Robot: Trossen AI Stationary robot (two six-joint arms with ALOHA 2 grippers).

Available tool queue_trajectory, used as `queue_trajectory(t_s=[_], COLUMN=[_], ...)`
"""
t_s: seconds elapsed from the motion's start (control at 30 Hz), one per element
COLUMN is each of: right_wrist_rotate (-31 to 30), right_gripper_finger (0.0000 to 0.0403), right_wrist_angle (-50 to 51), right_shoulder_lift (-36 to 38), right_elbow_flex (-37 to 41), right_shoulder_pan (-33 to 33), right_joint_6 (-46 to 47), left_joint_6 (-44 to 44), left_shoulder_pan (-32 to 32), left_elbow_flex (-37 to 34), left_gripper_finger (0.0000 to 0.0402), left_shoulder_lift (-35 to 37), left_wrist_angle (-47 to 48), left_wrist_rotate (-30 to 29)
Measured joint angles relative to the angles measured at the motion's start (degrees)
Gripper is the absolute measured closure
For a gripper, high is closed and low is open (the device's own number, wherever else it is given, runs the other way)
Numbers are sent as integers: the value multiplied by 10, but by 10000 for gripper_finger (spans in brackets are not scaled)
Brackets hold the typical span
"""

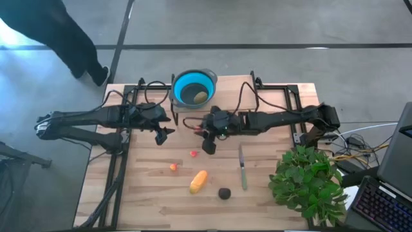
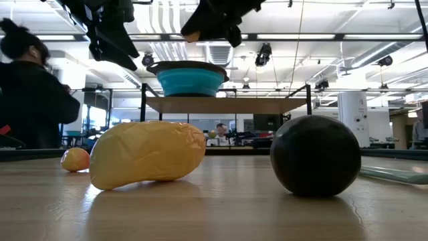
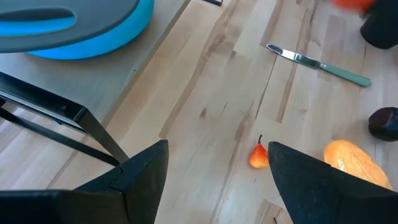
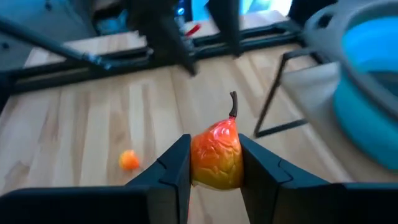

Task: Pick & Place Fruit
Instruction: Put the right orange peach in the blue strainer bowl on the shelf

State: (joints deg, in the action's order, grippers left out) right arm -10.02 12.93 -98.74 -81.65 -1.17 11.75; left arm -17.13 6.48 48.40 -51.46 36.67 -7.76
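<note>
My right gripper hangs above the table's middle, shut on a small red-orange pear-shaped fruit. My left gripper waits open in the air to its left, with nothing between its fingers. On the table lie a tiny orange fruit, a yellow-orange oblong fruit and a dark round fruit. A blue bowl stands on a raised platform at the far edge, with an olive-green fruit inside. My right gripper pinches the fruit's broad body between its two fingers, one on each side. The fingers come from the table's right, slanting down. The fruit sits upright with its stem up, lifted clear of the table.
A knife lies right of the loose fruit. A bushy green plant fills the near right corner. Black frame bars carry the bowl's platform. A person stands beyond the far left corner.
</note>
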Motion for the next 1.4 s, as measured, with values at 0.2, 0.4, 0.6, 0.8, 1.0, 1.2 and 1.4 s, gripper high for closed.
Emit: queue_trajectory(t_s=[0.2,0.4,0.6,0.8,1.0,1.2,1.4], right_wrist_rotate=[-2,-4,-6,-6,-6,-6,-5], right_gripper_finger=[305,307,305,307,305,308,303], right_wrist_angle=[-2,-5,-22,-24,-25,-21,-9], right_shoulder_lift=[0,0,0,0,-20,-38,-42], right_elbow_flex=[-29,-47,-52,-52,-51,-51,-51], right_shoulder_pan=[33,67,112,160,191,197,199], right_joint_6=[0,0,1,-2,13,34,41], left_joint_6=[0,0,0,-9,-14,-27,-44], left_shoulder_pan=[0,0,0,0,0,0,-1], left_elbow_flex=[0,0,0,0,0,0,0], left_gripper_finger=[122,122,122,122,122,122,122], left_shoulder_lift=[0,0,0,0,0,0,0], left_wrist_angle=[5,8,8,8,9,20,30], left_wrist_rotate=[1,1,1,5,7,13,14])
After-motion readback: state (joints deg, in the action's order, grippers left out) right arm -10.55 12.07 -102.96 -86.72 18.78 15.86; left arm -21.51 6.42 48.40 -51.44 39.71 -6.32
